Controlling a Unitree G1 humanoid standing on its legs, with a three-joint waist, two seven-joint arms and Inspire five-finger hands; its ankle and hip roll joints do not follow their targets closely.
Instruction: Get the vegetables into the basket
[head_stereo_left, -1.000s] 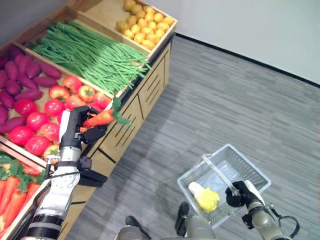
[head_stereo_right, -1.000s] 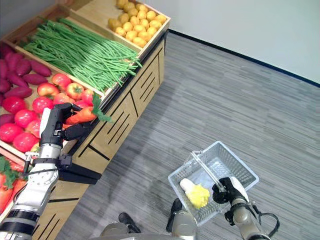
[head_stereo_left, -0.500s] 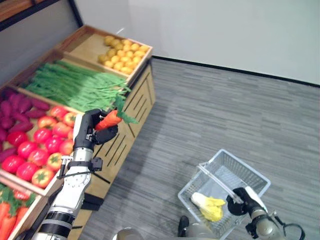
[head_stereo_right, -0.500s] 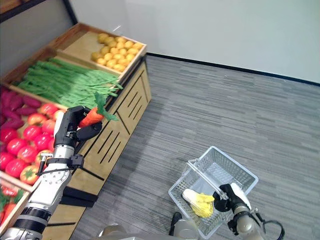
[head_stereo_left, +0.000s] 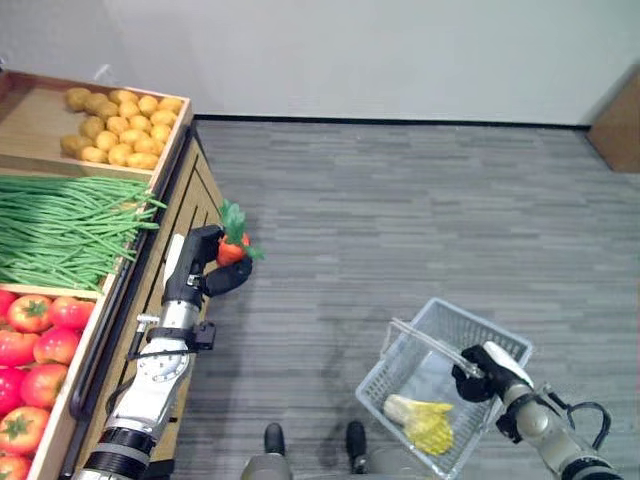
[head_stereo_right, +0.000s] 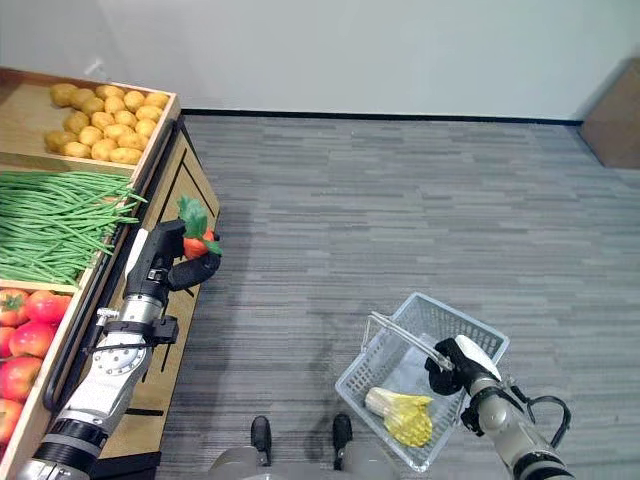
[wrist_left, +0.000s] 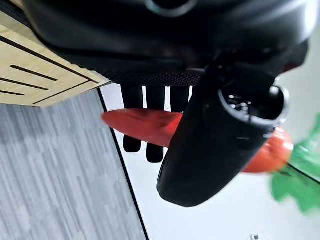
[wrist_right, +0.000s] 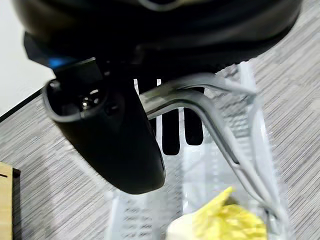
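Carrot (head_stereo_left: 231, 250) has come off the stand (head_stereo_left: 150, 290) with my left hand (head_stereo_left: 205, 268), now out past the stand's edge over the grey floor (head_stereo_left: 400, 230); head camera swung too. Fingers and thumb clamped round the carrot, leafy top up. Right hand (head_stereo_right: 455, 368) curled tight on the handle (wrist_right: 200, 107) of the plastic basket (head_stereo_left: 480, 345), low to my right, well apart from the carrot. Yellow-green cabbage (head_stereo_left: 420, 420) lies inside.

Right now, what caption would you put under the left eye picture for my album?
Left hand holds a carrot beside the vegetable stand; right hand grips the basket handle.
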